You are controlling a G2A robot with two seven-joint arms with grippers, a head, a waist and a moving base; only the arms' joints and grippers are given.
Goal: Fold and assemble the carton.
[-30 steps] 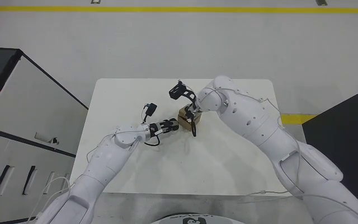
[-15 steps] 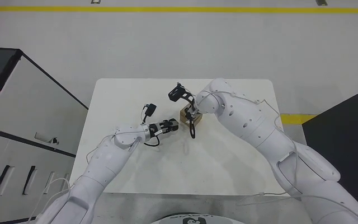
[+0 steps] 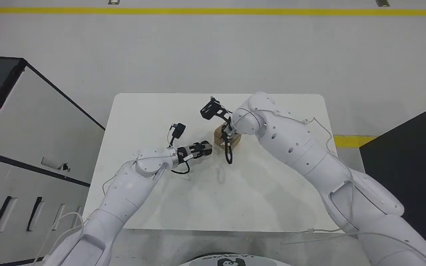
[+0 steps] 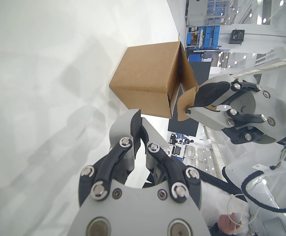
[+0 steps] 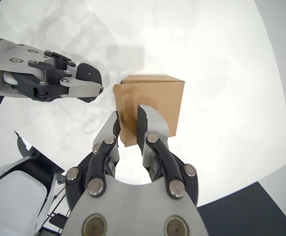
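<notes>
right wrist view: end effector (image 5: 127, 119) has its fingers parted at carton flap (image 5: 125, 100).

We are in a big industrial hall that seems to work as a robotics lab. The grey floor (image 3: 200, 60) is smooth and carries a yellow line (image 3: 200, 10) of marking tape beyond the white counter (image 3: 266, 199). Far behind we see racks with blue crates (image 4: 201, 35), rows of small ceiling lamps (image 4: 250, 14) and desks with monitors (image 4: 176, 150).
</notes>
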